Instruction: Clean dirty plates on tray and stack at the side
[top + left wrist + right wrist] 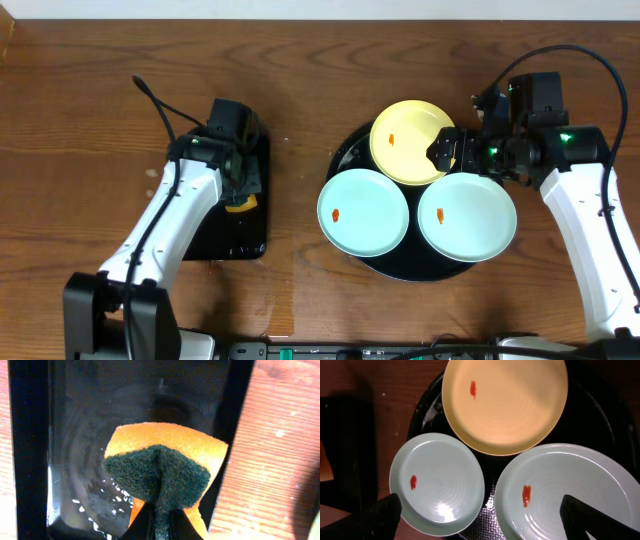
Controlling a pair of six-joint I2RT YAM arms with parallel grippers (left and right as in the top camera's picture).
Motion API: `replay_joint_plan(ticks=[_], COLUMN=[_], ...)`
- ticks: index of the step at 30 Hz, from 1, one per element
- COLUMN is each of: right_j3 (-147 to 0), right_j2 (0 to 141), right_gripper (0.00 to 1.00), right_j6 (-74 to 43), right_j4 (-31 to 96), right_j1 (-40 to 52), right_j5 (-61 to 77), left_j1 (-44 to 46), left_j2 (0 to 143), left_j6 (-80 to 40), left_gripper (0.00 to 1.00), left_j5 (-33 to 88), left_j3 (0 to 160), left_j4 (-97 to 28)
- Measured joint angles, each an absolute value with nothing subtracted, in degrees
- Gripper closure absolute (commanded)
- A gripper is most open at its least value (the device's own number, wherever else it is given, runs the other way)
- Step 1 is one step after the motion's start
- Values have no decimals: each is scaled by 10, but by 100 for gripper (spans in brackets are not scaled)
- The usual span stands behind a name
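Note:
Three dirty plates lie on the round black tray. The pale yellow plate is at the back, one mint-blue plate at front left, the other mint-blue plate at front right. Each has a small orange smear. They also show in the right wrist view: yellow plate, left blue plate, right blue plate, tray. My right gripper is open above the tray. My left gripper is shut on an orange and green sponge over the rectangular tray.
A small rectangular black tray lies on the wooden table at the left, wet inside. Bare wood lies between the two trays and to the right of the round tray.

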State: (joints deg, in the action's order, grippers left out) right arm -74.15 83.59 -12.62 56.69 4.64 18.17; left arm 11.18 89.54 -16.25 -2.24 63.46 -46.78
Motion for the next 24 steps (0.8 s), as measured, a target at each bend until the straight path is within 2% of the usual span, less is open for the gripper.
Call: replay_joint_plan(ticks=[6,14,21,24], right_j3=[-741,-741,-741,-741], right_j2=[836,836,865,900], right_gripper=[1,9,7,14], right_j6=[-126,-128,-129,-128], right_j4=[566,562,526,502], right_j1=[46,46,46,46], right_j5=[176,127,114,112], left_j1=[109,109,113,131], left_j2=[945,972,972,972], left_j6=[-162,-145,-135,-135], left_gripper=[93,93,92,93], left_j5=[-33,-34,-13,3], left_j3=[635,641,748,801], left_j4=[-465,-487,-537,-529])
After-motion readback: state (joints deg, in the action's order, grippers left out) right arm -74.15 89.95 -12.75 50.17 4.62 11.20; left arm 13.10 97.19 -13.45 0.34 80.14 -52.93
